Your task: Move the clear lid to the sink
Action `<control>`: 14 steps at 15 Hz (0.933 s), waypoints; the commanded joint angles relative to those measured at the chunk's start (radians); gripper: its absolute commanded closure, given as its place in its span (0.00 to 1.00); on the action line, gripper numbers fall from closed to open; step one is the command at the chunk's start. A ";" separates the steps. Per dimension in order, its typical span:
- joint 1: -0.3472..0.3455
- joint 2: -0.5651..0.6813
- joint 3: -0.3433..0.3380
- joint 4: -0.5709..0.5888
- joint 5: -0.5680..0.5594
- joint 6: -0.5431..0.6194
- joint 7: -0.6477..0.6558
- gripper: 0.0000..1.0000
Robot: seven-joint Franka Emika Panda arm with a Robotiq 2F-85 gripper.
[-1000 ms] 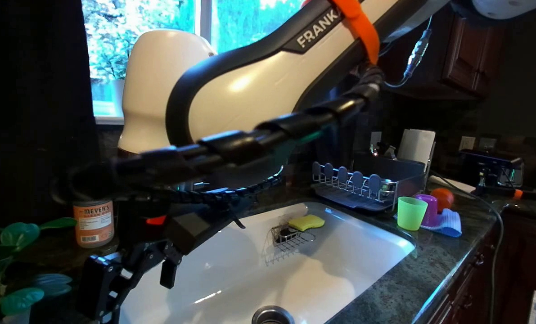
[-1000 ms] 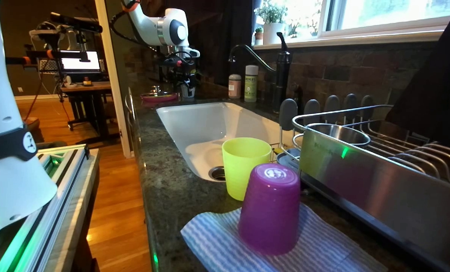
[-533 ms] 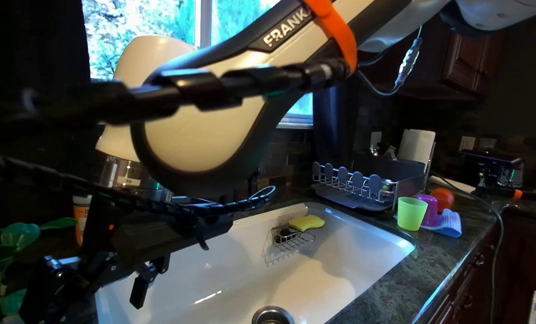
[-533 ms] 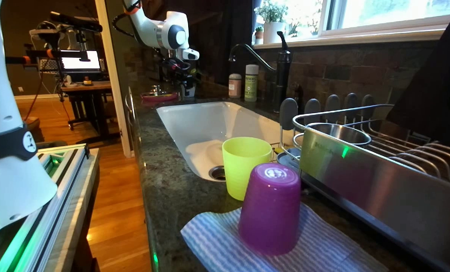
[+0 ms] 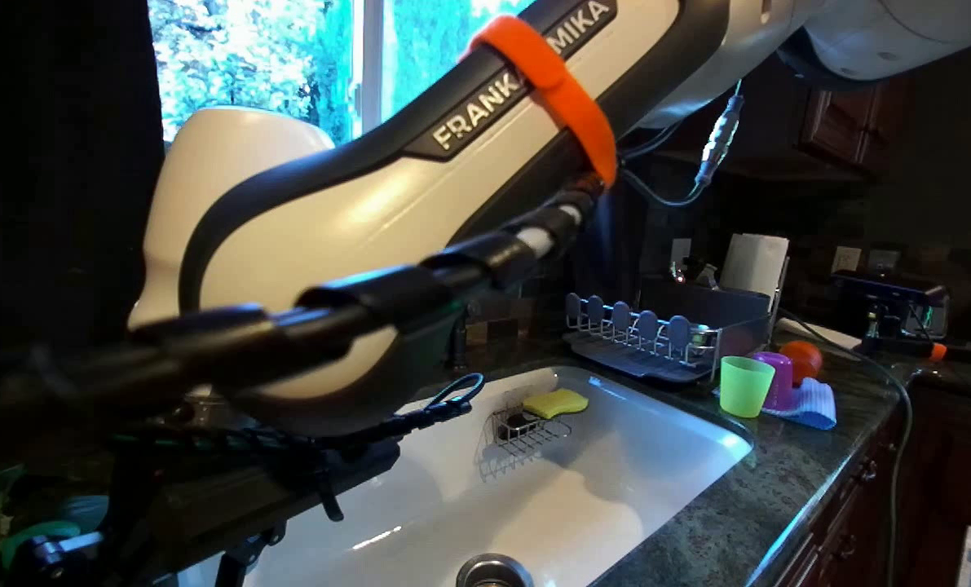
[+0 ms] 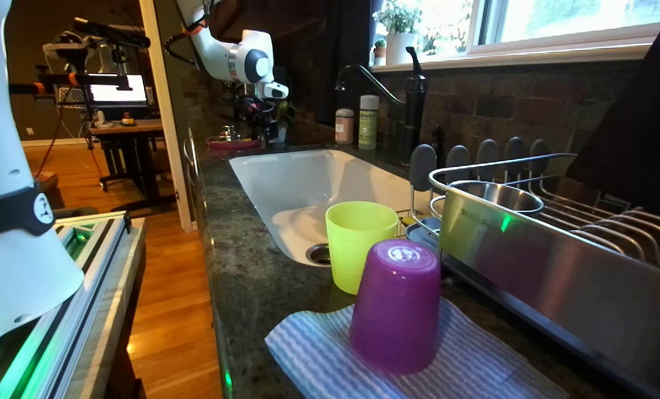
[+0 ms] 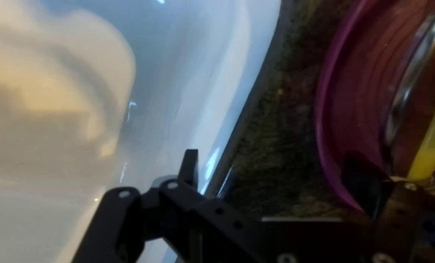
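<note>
bright window (image 6: 576, 23), dark tiled wall (image 6: 496, 108), wooden floor (image 6: 169, 293), dark wood cabinet (image 5: 838, 126)

Near the purple cup (image 6: 396, 316) we see a green cup (image 6: 347, 246) and dish rack (image 6: 551, 277); beneath it, striped cloth (image 6: 474, 349).

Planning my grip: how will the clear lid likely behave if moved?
The clear lid is probably stiff, given its metallic rim. Its glossy surface could slip. Pushed, it may catch on the edge of the pink dish.

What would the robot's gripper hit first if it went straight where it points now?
The open gripper would probably meet the dark countertop between sink and pink dish first, though one finger overlaps the dish in the wrist view and might catch it; depth is unclear.
</note>
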 commanded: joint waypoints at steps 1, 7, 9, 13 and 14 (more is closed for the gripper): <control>0.038 0.031 -0.023 0.058 0.001 -0.071 -0.021 0.00; 0.077 0.004 -0.056 0.065 -0.031 -0.245 0.004 0.03; 0.080 -0.004 -0.066 0.052 -0.036 -0.239 0.011 0.06; 0.078 0.015 -0.071 0.053 -0.039 -0.131 0.004 0.18; 0.080 0.022 -0.074 0.054 -0.038 -0.098 0.008 0.16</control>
